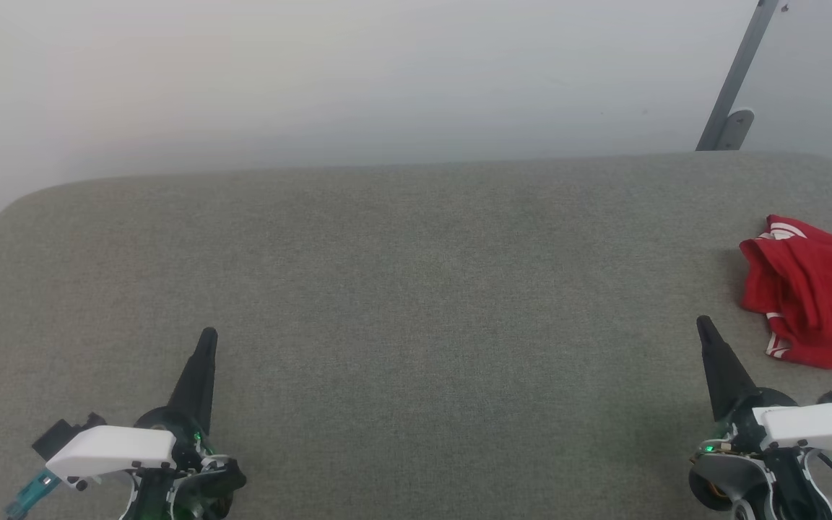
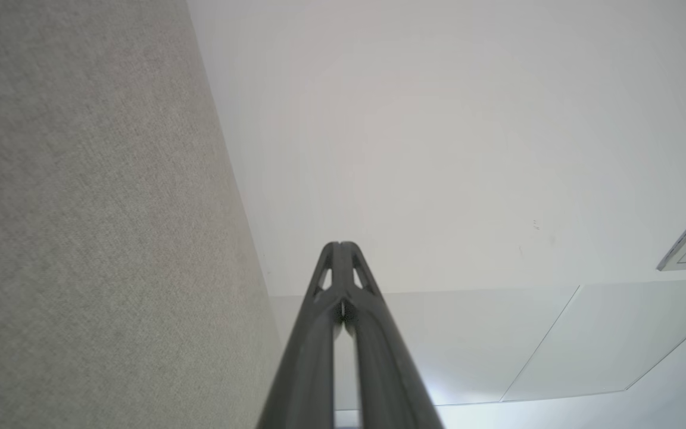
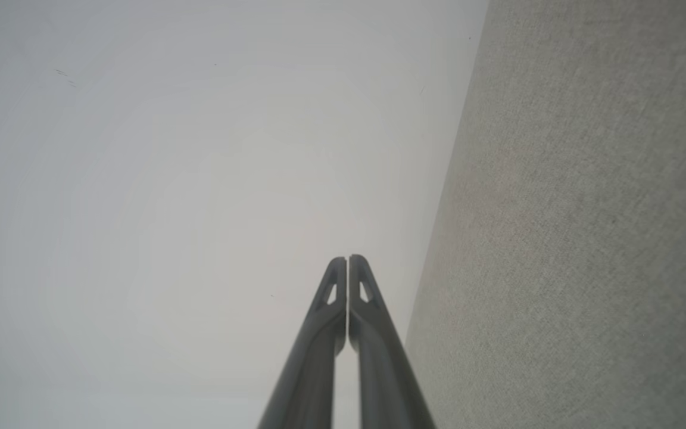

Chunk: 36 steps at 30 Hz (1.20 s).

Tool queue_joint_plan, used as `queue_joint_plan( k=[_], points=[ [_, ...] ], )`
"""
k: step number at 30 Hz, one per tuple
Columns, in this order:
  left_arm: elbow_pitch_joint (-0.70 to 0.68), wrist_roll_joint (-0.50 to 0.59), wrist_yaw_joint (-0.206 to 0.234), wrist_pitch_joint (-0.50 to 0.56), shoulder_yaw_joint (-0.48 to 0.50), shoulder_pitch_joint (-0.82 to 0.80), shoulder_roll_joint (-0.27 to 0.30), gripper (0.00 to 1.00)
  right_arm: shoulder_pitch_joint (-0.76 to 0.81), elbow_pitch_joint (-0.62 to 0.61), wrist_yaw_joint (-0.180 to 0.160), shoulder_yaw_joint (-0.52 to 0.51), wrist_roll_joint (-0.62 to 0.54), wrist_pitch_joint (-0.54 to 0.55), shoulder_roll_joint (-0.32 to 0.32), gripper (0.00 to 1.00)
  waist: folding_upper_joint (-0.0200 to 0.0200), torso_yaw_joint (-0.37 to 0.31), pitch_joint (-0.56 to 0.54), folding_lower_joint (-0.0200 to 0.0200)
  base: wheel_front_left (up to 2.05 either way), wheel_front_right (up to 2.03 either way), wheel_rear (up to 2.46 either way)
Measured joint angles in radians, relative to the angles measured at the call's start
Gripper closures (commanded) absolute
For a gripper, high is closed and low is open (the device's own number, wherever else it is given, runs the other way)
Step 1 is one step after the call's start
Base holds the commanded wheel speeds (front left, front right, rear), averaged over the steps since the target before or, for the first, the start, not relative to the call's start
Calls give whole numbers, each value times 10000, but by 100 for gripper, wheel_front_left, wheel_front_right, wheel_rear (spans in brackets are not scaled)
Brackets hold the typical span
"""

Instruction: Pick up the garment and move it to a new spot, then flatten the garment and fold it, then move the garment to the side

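Loosely crumpled red garment (image 1: 813, 292)

No readable text, labels or numbers anywhere. The garment (image 1: 813, 289) lies bunched up, showing red fabric and white striped trim, with no print legible on it.

The garment (image 1: 817, 292), red with white-striped trim, lies crumpled on the grey surface (image 1: 401, 289) at its far right edge
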Motion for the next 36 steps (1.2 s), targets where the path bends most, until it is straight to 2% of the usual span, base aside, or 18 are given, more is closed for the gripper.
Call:
queue_joint_plan(
  k=[36],
  points=[
    [0, 0, 0, 0, 0, 0, 0, 100, 0, 0, 0, 0, 0, 0, 0, 100, 0, 0, 0, 0, 0, 0, 0]
  ],
)
